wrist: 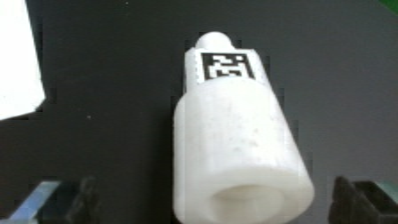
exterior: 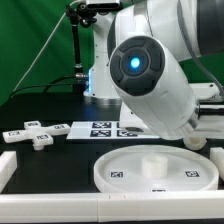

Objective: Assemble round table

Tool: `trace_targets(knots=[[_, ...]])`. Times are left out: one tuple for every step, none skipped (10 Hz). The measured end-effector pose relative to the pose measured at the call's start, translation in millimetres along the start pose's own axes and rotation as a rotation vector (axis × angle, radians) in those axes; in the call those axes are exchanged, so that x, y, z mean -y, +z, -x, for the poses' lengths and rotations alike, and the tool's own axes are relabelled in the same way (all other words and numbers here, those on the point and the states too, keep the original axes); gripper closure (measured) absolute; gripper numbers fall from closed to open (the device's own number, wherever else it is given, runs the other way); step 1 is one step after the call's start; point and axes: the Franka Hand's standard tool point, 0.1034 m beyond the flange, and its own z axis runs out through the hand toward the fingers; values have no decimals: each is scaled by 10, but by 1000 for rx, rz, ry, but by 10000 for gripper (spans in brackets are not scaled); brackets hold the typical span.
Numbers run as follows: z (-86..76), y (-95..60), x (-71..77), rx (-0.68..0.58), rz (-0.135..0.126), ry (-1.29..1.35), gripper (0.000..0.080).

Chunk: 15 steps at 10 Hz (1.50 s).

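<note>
Our claw (wrist: 210, 200) hung wide open and empty astride the leg (wrist: 240, 120), a finger (wrist: 68, 203) clear on each side of its hollow end, the leg's long axis lying square across the closing line. The arm (exterior: 150, 70) hid most of the leg in the exterior view, but its end showed just below the claw, beside the disc; the disc (exterior: 150, 185) lay by the edge nearest that camera, the foot (exterior: 32, 135) toward the edge at that view's left. Nothing stood between fingers and leg.

White disc (exterior: 125, 165) with black-and-white square tags (exterior: 117, 177), white leg (wrist: 237, 140) bearing one such tag (wrist: 226, 66), white cross-shaped foot (exterior: 38, 137), black table (exterior: 60, 165)
</note>
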Motion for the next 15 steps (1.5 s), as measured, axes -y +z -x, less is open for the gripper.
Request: trace_targets(knots=[[8,21,16,2,4,-2,151],[13,34,27,3,7,-4,151],[17,41,35,3,9,-6,151],[17,48,36,4,9,-6,151],[20,71,32,6,11,-5,151],[16,115,27,4,13,-3,151],[26,167,34,5,20,-5,151],[27,197,51,2,26,-9,262],[23,206,64,-1,28,-15,262],[24,209,66,-1,29,-15,393],[24,209,66,-1,28,-15,393],[21,205,61,-1,28,-16,393],[18,178,47,-3,26,-22,393],[54,69,7,2,24,-57,393],[156,-152,-35,11,32,-110,393]])
